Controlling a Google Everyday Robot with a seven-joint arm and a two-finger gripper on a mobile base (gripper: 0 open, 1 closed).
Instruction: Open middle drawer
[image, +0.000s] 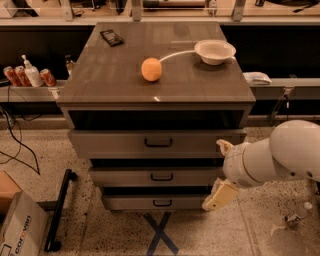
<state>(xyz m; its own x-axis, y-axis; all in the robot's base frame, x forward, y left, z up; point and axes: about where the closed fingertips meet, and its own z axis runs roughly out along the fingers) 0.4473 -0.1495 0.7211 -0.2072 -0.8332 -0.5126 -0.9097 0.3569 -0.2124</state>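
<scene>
The middle drawer (125, 177) is a grey-brown front with a small black bar handle (161, 177), set between the taller top drawer (110, 143) and the narrower bottom drawer (125, 202). It sits pushed in. My gripper (220, 170) hangs at the cabinet's right side, level with the middle drawer and right of its front. Its beige fingers (219, 195) are spread apart and hold nothing. It is well to the right of the handle and does not touch it.
On the cabinet top (100, 80) lie an orange (151, 69), a white bowl (214, 51) and a dark flat object (111, 37). Cans and a bottle (27, 75) stand on the left shelf. A cardboard box (17, 230) and a black bar (60, 210) lie on the floor at the left.
</scene>
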